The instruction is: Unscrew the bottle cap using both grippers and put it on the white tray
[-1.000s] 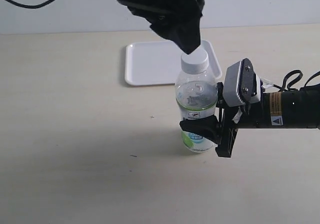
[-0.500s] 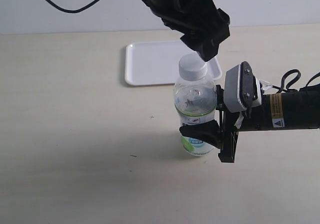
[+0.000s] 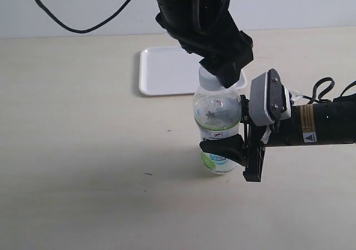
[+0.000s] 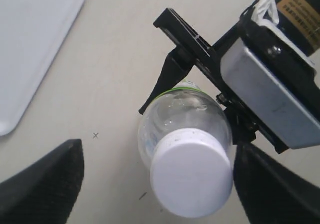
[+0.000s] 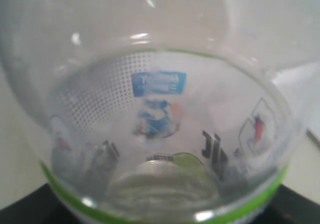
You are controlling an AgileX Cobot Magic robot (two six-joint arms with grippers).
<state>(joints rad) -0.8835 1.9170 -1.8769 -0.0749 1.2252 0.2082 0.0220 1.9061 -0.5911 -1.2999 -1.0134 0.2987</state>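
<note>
White bottle cap sits, seemingly ungripped, between the left gripper's spread fingers; right gripper clamps the bottle; closing is due next.

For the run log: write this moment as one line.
right hand: shut on bottle, low down | left hand: open, straddling cap | cap: on bottle | tray: no cap yet

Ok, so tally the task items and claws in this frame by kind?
Bottle: 1
Bottle cap: 1
White tray: 1
Claws: 2, left claw, right claw
Total: 5
</note>
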